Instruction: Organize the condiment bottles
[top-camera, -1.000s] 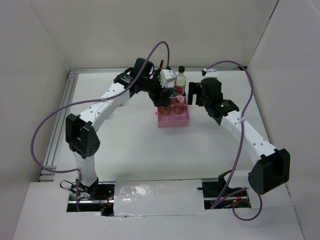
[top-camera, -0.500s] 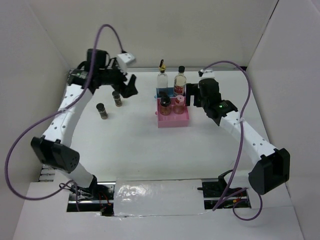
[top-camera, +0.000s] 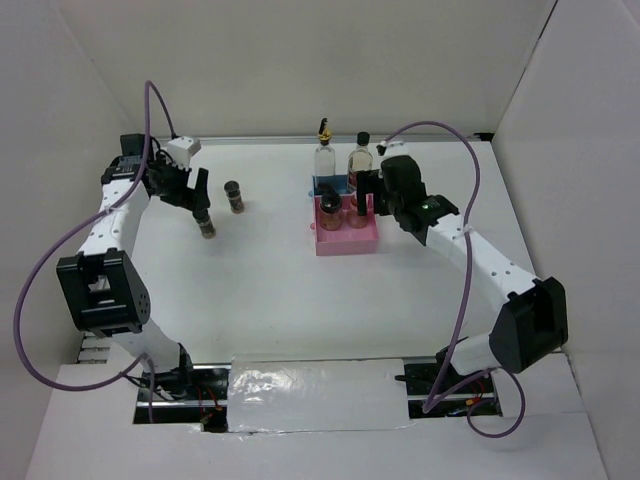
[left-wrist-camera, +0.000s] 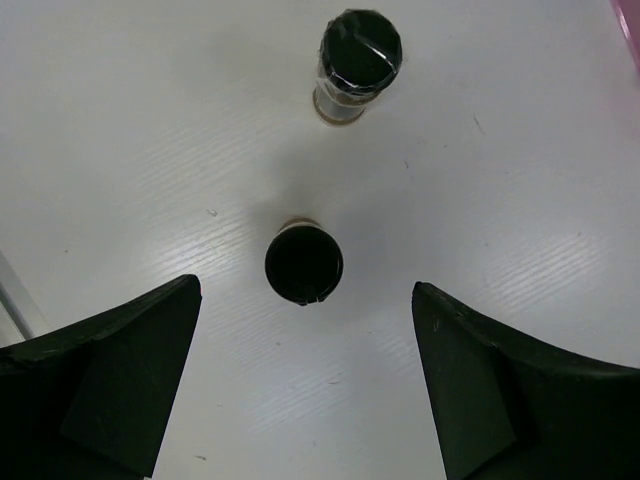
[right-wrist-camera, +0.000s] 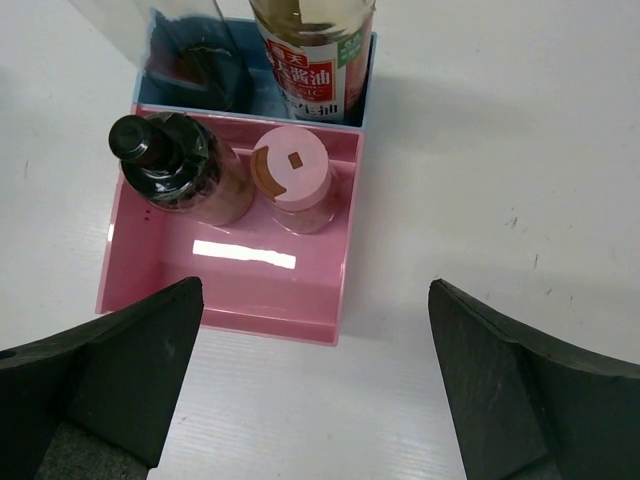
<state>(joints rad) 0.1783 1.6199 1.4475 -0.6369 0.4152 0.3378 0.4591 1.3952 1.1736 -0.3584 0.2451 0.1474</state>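
Two small dark-lidded spice jars stand on the table at the left, one (top-camera: 205, 226) nearer and one (top-camera: 235, 196) farther. My left gripper (top-camera: 196, 198) is open and empty just above the nearer jar (left-wrist-camera: 304, 264); the farther jar (left-wrist-camera: 358, 58) lies beyond it. A third dark-lidded jar (right-wrist-camera: 172, 166) and the pink-capped jar (right-wrist-camera: 293, 176) stand in the pink tray (right-wrist-camera: 230, 290). The red-label bottle (right-wrist-camera: 310, 62) and the pourer-top bottle (top-camera: 325, 158) stand in the blue tray (right-wrist-camera: 368, 75) behind it. My right gripper (right-wrist-camera: 315, 300) is open and empty over the pink tray's near right edge.
White walls close in the table at the back and both sides. A metal rail (top-camera: 118, 260) runs along the left edge. Purple cables (top-camera: 440, 128) loop above both arms.
My left arm has swung from the trays out to the left and now hangs over the nearer loose jar. My right gripper has shifted slightly left toward the trays.
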